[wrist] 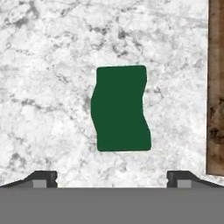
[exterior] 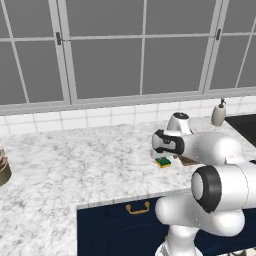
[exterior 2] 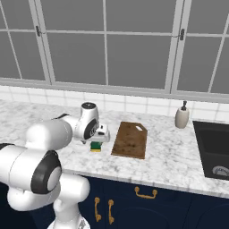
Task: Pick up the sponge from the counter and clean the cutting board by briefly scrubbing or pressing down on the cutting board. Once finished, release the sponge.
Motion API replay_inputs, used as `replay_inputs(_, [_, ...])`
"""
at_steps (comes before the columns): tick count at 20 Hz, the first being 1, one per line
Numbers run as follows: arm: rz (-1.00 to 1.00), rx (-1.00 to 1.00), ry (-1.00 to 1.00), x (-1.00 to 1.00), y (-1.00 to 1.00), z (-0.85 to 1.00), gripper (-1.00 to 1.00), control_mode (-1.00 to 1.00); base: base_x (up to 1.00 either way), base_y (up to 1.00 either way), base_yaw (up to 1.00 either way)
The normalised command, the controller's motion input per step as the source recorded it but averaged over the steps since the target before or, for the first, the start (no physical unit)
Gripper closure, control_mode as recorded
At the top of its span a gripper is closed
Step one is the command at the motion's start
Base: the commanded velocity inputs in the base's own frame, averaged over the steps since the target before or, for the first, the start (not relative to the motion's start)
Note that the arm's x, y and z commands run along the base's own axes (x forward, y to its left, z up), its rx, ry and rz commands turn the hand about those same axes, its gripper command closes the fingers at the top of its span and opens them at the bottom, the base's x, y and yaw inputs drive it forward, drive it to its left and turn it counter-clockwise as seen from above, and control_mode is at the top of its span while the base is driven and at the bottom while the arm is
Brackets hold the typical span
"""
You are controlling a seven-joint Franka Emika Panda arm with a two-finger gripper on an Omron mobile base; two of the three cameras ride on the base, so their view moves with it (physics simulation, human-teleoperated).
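Observation:
The sponge [wrist: 121,108] lies green side up on the white marble counter [wrist: 48,87], just left of the brown cutting board [exterior 2: 130,139]. My gripper [wrist: 112,178] hovers straight above the sponge, open, its two dark fingertips [wrist: 43,177] spread wider than the sponge and not touching it. From the right base view the hand [exterior 2: 99,139] hangs close over the sponge [exterior 2: 95,146], pointing down. In the left base view the sponge [exterior: 163,162] peeks out under the gripper [exterior: 161,155]; the arm hides most of the board [exterior: 187,161]. The board's long edge [wrist: 215,87] runs along the right of the hand view.
A beige soap dispenser [exterior 2: 181,117] stands near the tiled back wall, right of the board. A dark sink [exterior 2: 214,152] is set into the counter at the far right. A round jar [exterior: 2,169] sits at the far left. Navy cabinets with gold handles [exterior 2: 145,193] are below.

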Motion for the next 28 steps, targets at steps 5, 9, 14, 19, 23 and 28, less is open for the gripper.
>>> replay_inputs(5, [0.00, 0.00, 0.00, 0.22, -0.06, -0.30, -1.00, -1.00, 0.00, 0.00, 0.00])
replay_inputs(9, [0.00, 0.00, 0.00, 0.21, -0.02, -0.22, -1.00, -1.00, 0.00, 0.00, 0.00])
replay_inputs(14, [0.00, 0.00, 0.00, 0.12, 0.01, -0.28, -1.00, -1.00, 0.00, 0.00, 0.00])
replay_inputs(19, [0.00, 0.00, 0.00, 0.00, 0.27, -0.13, -1.00, -1.00, 0.00, 0.00, 0.00])
replay_inputs(23, [0.00, 0.00, -0.01, 0.00, 0.06, -0.07, -1.00, -1.00, 0.00, 0.00, 0.00])
replay_inputs(28, [0.03, 0.00, -0.03, 0.00, 0.00, -0.34, -1.00, -1.00, 0.00, 0.00, 0.00])
